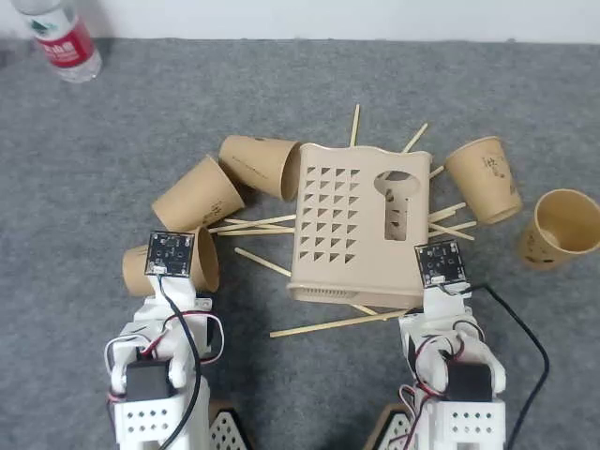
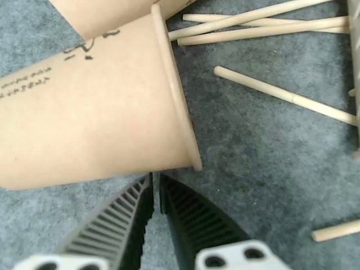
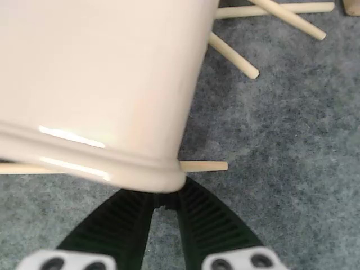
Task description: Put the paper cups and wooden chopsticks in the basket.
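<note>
Seen from above, the grey surface (image 1: 84, 169) carries the basket (image 1: 361, 225) about midway between its left and right edges. The basket lies tipped over, with a holed wall and its handle cutout facing up. Chopsticks (image 1: 337, 323) are scattered around it, and several poke out from under it. Toward the left edge three paper cups lie on their sides: the first cup (image 1: 260, 164) touches the basket's far left corner, the second cup (image 1: 199, 195) is just beside it, and the third cup (image 1: 208, 262) is partly hidden under the wrist of the left arm (image 1: 159, 375). Toward the right edge lie the fourth cup (image 1: 483, 178), near the basket, and the fifth cup (image 1: 562, 228), with its open mouth showing. A plastic bottle (image 1: 64, 42) lies at the far left corner. The right arm (image 1: 450, 375) ends at the basket's near right corner. In the left wrist view the left tool (image 2: 156, 179) is clenched on nothing, its tips just short of the third cup's rim, with chopsticks lying on the surface beyond. In the right wrist view the right tool (image 3: 166, 198) is likewise clenched and empty, its tips right at the basket's rounded lower edge, where one chopstick end (image 3: 205, 166) sticks out from beneath.
</note>
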### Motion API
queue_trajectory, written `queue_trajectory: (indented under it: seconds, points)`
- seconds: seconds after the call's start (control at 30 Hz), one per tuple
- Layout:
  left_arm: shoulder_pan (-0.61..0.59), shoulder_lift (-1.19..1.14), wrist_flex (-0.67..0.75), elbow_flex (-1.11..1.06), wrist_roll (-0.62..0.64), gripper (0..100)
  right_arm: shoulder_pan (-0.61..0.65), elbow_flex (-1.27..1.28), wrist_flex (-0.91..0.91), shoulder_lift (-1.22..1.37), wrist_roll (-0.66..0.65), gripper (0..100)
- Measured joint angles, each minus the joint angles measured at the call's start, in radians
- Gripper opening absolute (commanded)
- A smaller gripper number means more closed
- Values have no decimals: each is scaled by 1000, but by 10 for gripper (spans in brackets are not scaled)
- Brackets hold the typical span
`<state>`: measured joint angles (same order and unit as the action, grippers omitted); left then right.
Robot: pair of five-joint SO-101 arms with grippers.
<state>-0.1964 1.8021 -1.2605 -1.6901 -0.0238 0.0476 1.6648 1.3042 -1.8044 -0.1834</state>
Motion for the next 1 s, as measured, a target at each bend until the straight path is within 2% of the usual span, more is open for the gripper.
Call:
queue_trajectory:
  seconds: [0.27,0.67,0.83,1.0]
  points:
    - [26,0,0,0,0,13,0,0,0,0,0,11]
    - [235,0,0,0,-3,13,97,0,-3,0,-3,9]
    - [250,0,0,0,-3,13,3,-5,-106,0,-3,11]
    - [218,0,0,0,-3,13,-92,-75,-120,-2,-6,29]
